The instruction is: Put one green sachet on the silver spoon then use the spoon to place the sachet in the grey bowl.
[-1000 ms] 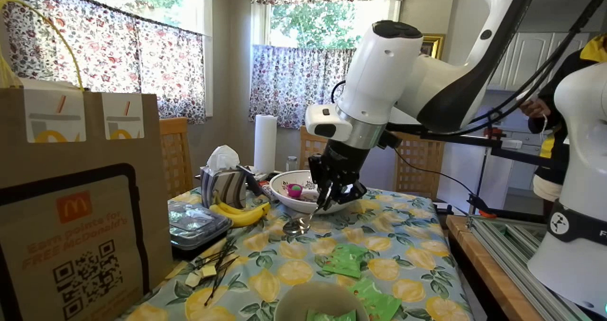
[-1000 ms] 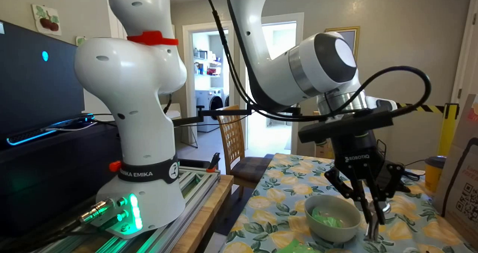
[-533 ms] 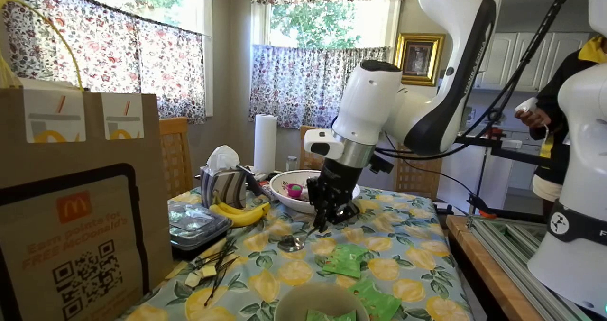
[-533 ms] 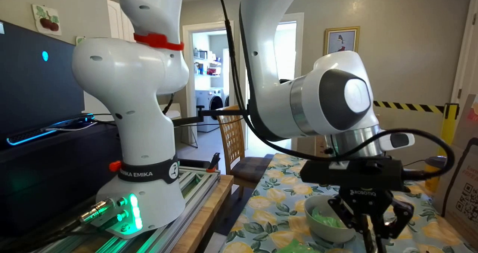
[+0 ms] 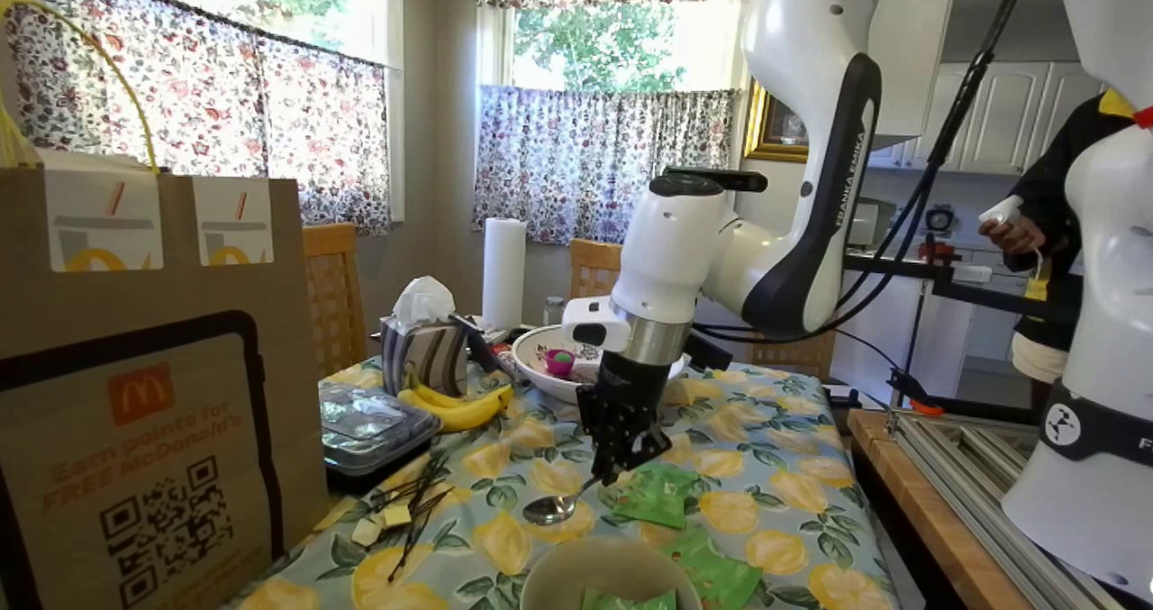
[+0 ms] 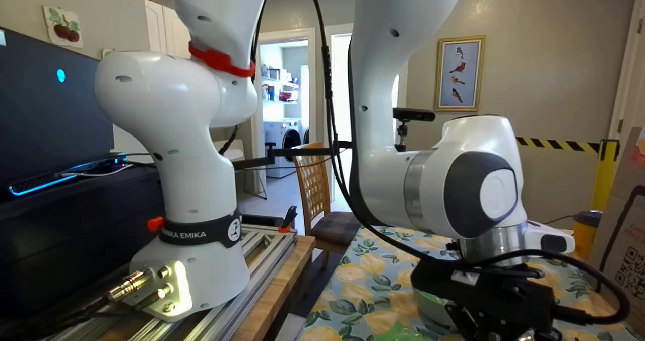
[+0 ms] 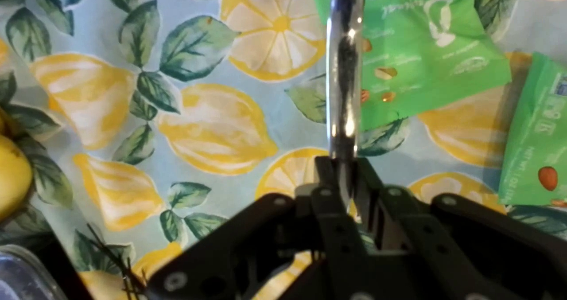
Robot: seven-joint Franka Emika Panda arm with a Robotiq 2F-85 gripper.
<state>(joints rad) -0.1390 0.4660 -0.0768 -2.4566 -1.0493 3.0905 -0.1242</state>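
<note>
My gripper [image 5: 605,477] is shut on the handle of the silver spoon [image 5: 549,509]. In the wrist view the fingertips [image 7: 345,163] pinch the shiny handle [image 7: 344,74]. The spoon's bowl shows nothing on it and hangs low over the table; contact cannot be told. One green sachet [image 5: 656,495] lies flat beside the gripper, another [image 5: 716,572] near the grey bowl [image 5: 563,560]. Both sachets show in the wrist view, one [image 7: 425,56] partly behind the handle, one [image 7: 538,136] at the right edge. A green sachet [image 5: 630,602] lies inside the grey bowl, which the gripper partly hides in an exterior view [image 6: 434,313].
A white patterned bowl [image 5: 531,368] with a pink cup stands behind the gripper. Bananas [image 5: 464,410], a clear lidded container [image 5: 374,425], a tissue box [image 5: 423,358] and dark twigs [image 5: 416,502] lie to the side. A large paper bag [image 5: 162,322] stands beside them.
The gripper has moved down and towards the grey bowl and the sachets, carrying the spoon with it. The sachets and the bowl have not moved.
</note>
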